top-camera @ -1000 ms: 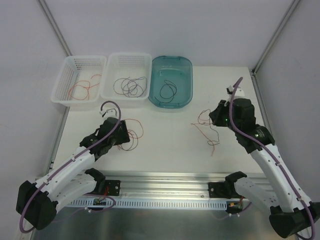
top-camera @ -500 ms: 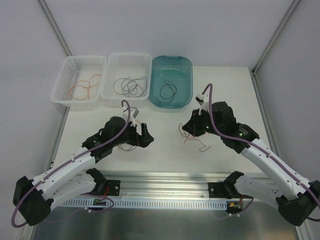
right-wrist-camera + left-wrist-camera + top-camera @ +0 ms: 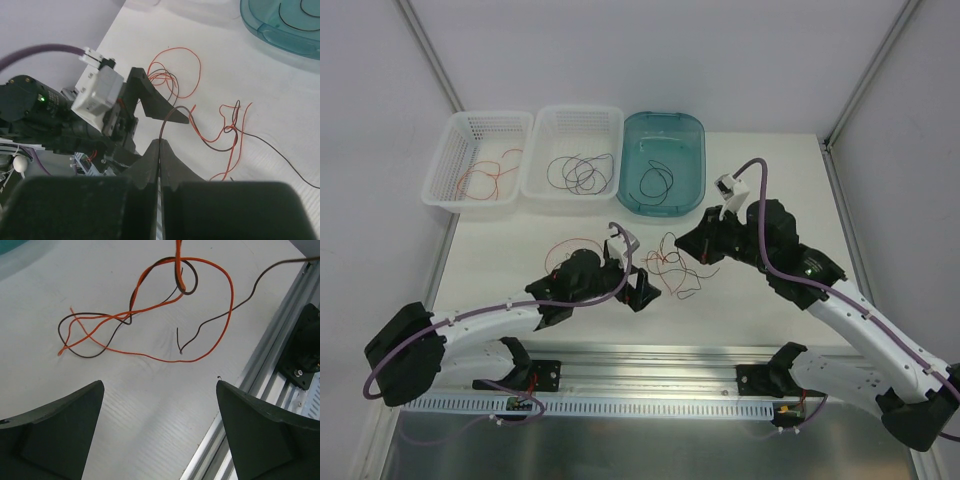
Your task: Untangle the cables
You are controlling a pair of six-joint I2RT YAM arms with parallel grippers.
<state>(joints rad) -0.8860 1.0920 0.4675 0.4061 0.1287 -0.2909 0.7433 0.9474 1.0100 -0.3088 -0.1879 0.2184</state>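
Moved inward; found left gripper [image 3: 160, 390] wide, empty — cables [image 3: 131, 314] at 12 o'clock, rail [image 3: 270, 355] at 3; right gripper [image 3: 160, 147] pinching black strand [image 3: 162, 125].

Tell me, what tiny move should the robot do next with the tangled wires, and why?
Probably lower the open left gripper and close it on the red wire. It hangs beside the knot, while the right gripper is shut on the black wire running into that knot. Pinning the red one should let the black pull free.

Ahead of the left gripper [image 3: 160, 385] lie the cables [image 3: 150, 307], rail [image 3: 270, 360] alongside.
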